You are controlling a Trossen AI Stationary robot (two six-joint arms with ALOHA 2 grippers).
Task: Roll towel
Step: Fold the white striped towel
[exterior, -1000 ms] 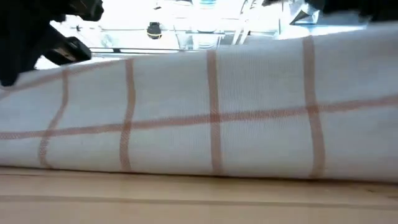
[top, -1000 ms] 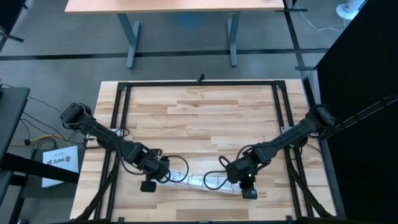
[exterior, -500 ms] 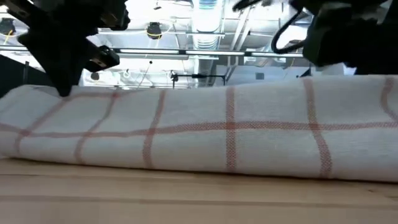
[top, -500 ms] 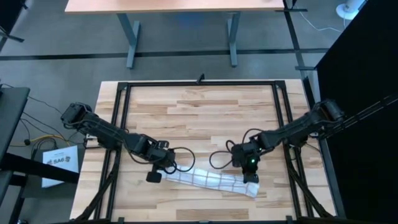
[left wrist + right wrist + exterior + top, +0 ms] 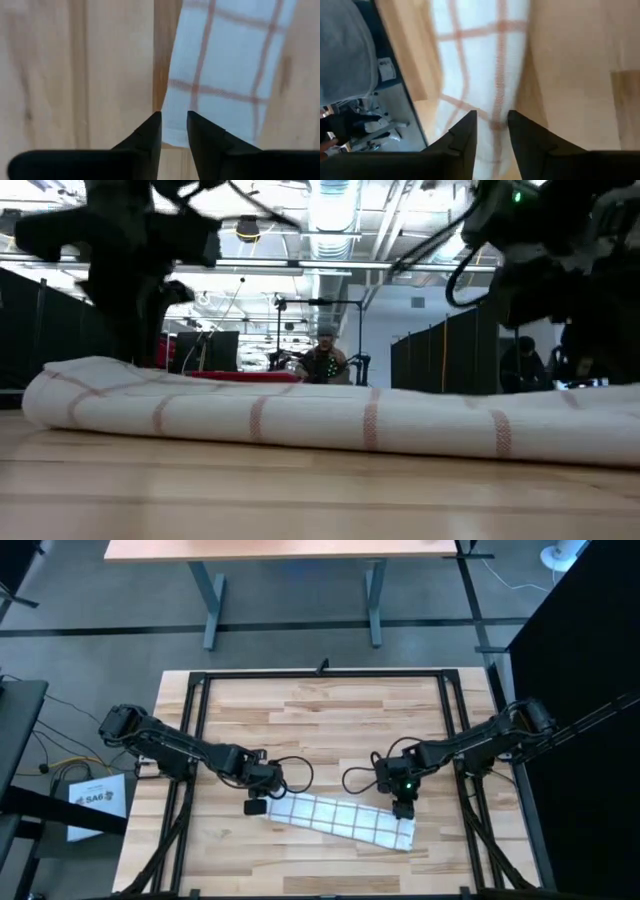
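Note:
The towel (image 5: 335, 822), white with reddish-brown grid lines, lies as a long low roll on the near half of the wooden table, slanting from left to right. It also shows in the low view (image 5: 320, 425). My left gripper (image 5: 253, 807) stands at the towel's left end, its fingers pointing down with a narrow gap (image 5: 174, 120) over the end's corner. My right gripper (image 5: 403, 810) stands at the towel's far edge near the right end, also with a narrow gap (image 5: 492, 120) and cloth (image 5: 475, 60) showing beyond it. My left gripper points down over the corner of the towel's left end (image 5: 172, 137), which lies flat on the table and shows through the gap; I cannot tell whether the fingertips touch it. My right gripper comes from above at the towel's far edge near its right end (image 5: 495, 107); I cannot tell whether it touches the cloth.
Black frame rails (image 5: 200, 740) run along the table's left, right and far sides. Loose cables (image 5: 290, 775) loop beside both wrists. Bare wood (image 5: 320, 720) lies on the far half. A person (image 5: 325, 360) sits far off in the room.
Both grippers have gone toward the table's far edge. The towel, which stood tall close before the low camera, has come down and now lies low and long. In the high view it shows as a wider strip, a little farther from the near edge.

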